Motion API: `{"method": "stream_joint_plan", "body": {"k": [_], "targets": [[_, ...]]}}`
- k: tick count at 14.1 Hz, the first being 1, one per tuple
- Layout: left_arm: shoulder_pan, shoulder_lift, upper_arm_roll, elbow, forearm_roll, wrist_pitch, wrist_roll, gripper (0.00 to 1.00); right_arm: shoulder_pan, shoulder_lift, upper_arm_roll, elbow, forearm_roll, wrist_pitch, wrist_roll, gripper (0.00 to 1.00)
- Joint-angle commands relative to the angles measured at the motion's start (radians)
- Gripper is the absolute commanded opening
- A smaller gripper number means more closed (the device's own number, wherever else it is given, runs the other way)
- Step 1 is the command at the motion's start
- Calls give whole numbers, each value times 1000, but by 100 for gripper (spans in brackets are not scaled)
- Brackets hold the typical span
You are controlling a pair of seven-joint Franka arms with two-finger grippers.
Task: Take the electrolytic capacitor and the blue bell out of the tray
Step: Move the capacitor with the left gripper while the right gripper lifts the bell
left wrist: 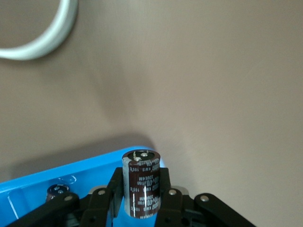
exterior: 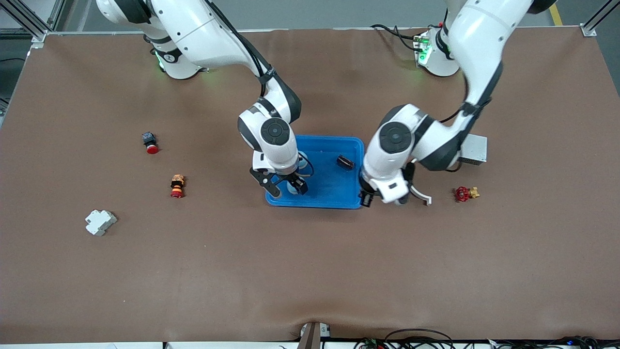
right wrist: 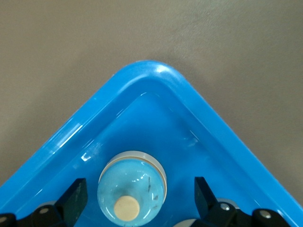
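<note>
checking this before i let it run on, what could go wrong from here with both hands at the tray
1. The left hand pinches the capacitor low on its body, over the tray corner; it might tip or slip out when carried.
2. The right hand straddles the blue bell close to the tray's corner wall, so a finger may catch the rim.
3. Both arms work close together and could bump.

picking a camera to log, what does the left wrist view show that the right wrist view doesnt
Only the left wrist view: the left end effector shut on the dark brown electrolytic capacitor, held upright above a corner of the tray, a second small dark cylinder lying in the tray, and a curved white piece on the table.

Only the right wrist view: the open right end effector straddling the blue bell, which sits in a tray corner.

Both: the blue tray and the brown table.
</note>
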State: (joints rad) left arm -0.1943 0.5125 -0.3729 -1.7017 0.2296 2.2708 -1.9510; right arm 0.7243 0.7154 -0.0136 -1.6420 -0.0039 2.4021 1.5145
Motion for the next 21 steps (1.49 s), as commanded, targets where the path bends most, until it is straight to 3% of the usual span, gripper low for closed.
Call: {"method": "stream_joint_plan", "body": {"k": [1,6,10,14,17,18,21], "targets": [[51,-75,-6,-4,-44,-68,18,0,18,38,-12,48,-19,-1,35,100],[153,-111,-3,-24,-27,-253,102,0,29,58,-14,65,-19,-1,52,100],[255,-111,-3,-90,-26,-261,231,0,32,65,-14,71,-27,0,52,99],[279,-69,2,-182,9,-137,253,0,35,69,-14,73,-36,0,53,62],[321,-69,-1,-288,100,-54,253,0,35,69,-14,73,-36,0,55,11],[317,-69,-1,-311,102,-38,253,0,38,67,-14,76,-36,0,62,0],[312,-69,-3,-345,108,-24,253,0,37,65,-12,97,-36,-18,81,0]]}}
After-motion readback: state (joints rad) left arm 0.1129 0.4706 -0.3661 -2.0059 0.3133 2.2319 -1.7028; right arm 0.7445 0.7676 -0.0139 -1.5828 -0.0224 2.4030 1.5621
